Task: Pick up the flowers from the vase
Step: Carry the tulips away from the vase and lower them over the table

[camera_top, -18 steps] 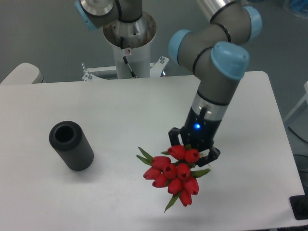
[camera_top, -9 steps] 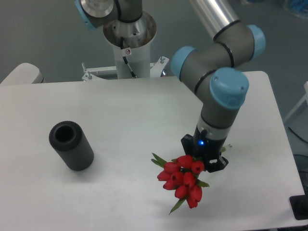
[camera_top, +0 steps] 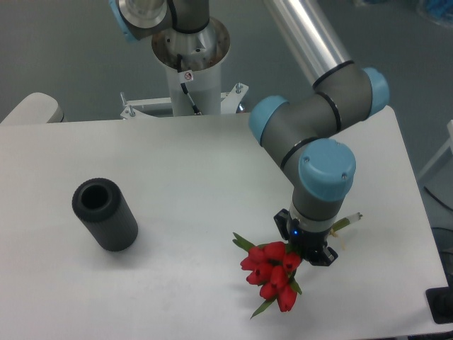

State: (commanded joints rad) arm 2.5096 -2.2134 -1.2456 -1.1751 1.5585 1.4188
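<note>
Gripper (camera_top: 306, 246) is clenching the flowers (camera_top: 272, 273) by their stems, buds hanging low over the table (camera_top: 177, 170). Vase (camera_top: 104, 213) is standing well apart, mouth hollow.

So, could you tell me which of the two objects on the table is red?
The flowers, held at the gripper; the vase at left is dark grey.

The flowers (camera_top: 272, 273) are bright red buds with green pointed leaves, plus a pale stem end poking out. The vase (camera_top: 104, 214) is plain dark grey, matte, no pattern. The arm (camera_top: 311, 138) is grey with light blue caps, and the gripper (camera_top: 304, 244) is black with 1 tiny blue light. The table (camera_top: 177, 163) is plain white.
</note>
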